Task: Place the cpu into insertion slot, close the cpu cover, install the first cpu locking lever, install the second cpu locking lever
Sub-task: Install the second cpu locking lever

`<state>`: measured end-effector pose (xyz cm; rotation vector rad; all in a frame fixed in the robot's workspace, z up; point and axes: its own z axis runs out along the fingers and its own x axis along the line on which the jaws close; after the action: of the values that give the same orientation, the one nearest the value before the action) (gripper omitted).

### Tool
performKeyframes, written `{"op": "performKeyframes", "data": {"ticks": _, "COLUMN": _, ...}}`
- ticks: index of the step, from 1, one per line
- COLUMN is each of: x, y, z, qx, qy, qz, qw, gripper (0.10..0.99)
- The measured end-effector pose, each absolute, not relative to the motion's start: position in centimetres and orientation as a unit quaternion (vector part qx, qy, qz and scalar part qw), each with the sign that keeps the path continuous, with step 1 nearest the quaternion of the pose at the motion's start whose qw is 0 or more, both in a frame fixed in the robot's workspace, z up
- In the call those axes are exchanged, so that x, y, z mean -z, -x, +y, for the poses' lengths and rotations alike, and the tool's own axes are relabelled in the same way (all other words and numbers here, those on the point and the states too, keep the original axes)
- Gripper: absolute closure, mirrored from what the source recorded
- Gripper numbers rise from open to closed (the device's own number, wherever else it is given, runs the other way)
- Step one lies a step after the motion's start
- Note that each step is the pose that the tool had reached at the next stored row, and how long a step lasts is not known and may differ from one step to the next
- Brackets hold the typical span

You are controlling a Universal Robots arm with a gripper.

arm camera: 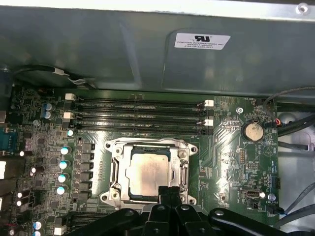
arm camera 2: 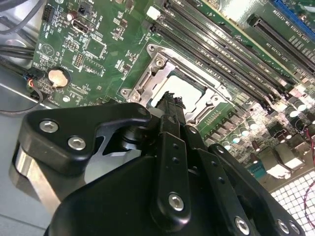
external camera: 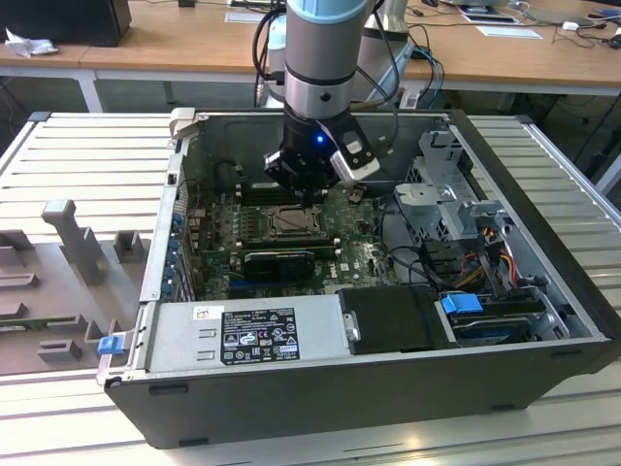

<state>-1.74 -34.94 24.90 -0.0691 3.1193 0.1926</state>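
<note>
Silver-grey cpu [arm camera: 150, 173] sat seated in the insertion slot [arm camera: 118, 173], w/ the cpu cover [arm camera: 150, 145] down flat around it, so steps 1–2 looked done. Levers: couldn't tell if latched. Gripper [arm camera: 170, 189] hung right at the socket's edge, fingers pressed together, nothing held. In the exterior view it was low over the motherboard [external camera: 364, 254].

In the exterior view the end effector [external camera: 309, 199] hangs just above the insertion slot [external camera: 289, 224] inside the open computer case [external camera: 388, 388].
</note>
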Motion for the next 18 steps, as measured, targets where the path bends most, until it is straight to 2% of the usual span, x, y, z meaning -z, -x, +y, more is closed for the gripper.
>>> {"op": "performKeyframes", "data": {"ticks": 16, "x": -24.5, "y": 1.9, "z": -36.3, "qx": -0.062, "qy": 0.022, "qz": 0.998, "qw": 0.008, "gripper": 0.98}}
{"op": "performKeyframes", "data": {"ticks": 17, "x": -24.4, "y": 1.9, "z": -36.5, "qx": -0.062, "qy": 0.022, "qz": 0.998, "qw": 0.006, "gripper": 0.98}}
{"op": "performKeyframes", "data": {"ticks": 18, "x": -24.2, "y": 1.9, "z": -36.7, "qx": -0.062, "qy": 0.021, "qz": 0.998, "qw": -0.004, "gripper": 0.98}}
